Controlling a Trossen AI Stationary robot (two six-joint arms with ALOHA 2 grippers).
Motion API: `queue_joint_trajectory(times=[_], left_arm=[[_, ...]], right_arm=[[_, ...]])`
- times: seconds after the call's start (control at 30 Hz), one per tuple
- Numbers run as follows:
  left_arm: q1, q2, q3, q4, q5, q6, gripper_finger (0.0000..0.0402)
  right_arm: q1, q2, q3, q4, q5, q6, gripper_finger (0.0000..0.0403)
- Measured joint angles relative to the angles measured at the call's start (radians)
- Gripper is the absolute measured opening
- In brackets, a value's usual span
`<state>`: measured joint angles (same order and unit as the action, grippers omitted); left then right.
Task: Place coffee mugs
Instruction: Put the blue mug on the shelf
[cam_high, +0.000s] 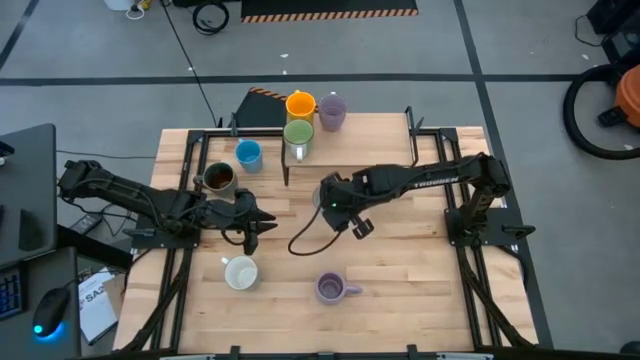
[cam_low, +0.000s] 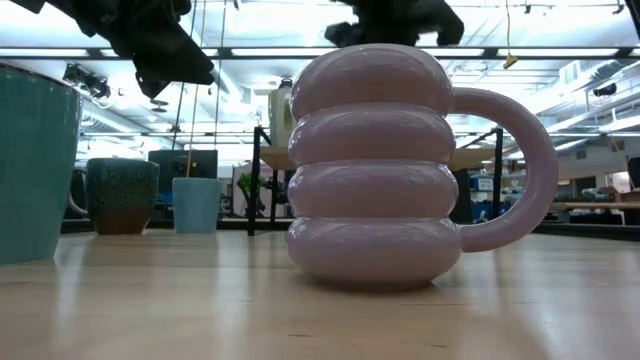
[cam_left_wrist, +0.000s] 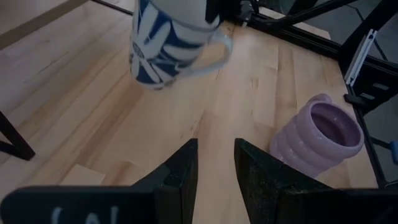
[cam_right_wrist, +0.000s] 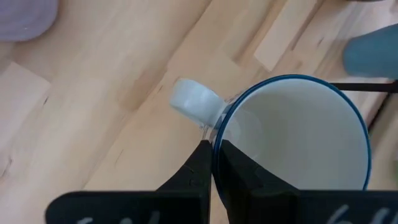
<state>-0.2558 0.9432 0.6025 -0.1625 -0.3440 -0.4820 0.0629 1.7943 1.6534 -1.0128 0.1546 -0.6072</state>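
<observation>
White with blue print, the mug (cam_right_wrist: 292, 143) hangs by its rim in my right gripper (cam_right_wrist: 214, 163), jaws pinched shut, above mid-worktop (cam_high: 400, 260). I'd lower slowly, keeping it level; height looks uncertain. Left gripper (cam_left_wrist: 214, 165) waits, jaws narrowly parted, empty.

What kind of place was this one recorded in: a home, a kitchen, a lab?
Most likely a robotics lab or workshop. The wooden table sits in a metal frame on a grey floor with taped lines; a desk with a computer mouse stands beside it, and the low view shows rows of ceiling lights.
</observation>
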Motion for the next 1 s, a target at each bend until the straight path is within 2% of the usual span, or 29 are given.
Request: queue_joint_trajectory(times=[0.47,0.7,1.0], left_arm=[[0.000,0.000,0.000,0.000,0.000,0.005,0.0110],[0.000,0.000,0.000,0.000,0.000,0.005,0.0110],[0.000,0.000,0.000,0.000,-0.003,0.005,0.0110]], right_arm=[[-0.106,-0.001,0.208,-0.150,0.019,-0.081,0.0024],[-0.176,-0.001,0.267,-0.188,0.053,-0.156,0.0024],[-0.322,-0.001,0.308,-0.211,-0.088,-0.195,0.0024]])
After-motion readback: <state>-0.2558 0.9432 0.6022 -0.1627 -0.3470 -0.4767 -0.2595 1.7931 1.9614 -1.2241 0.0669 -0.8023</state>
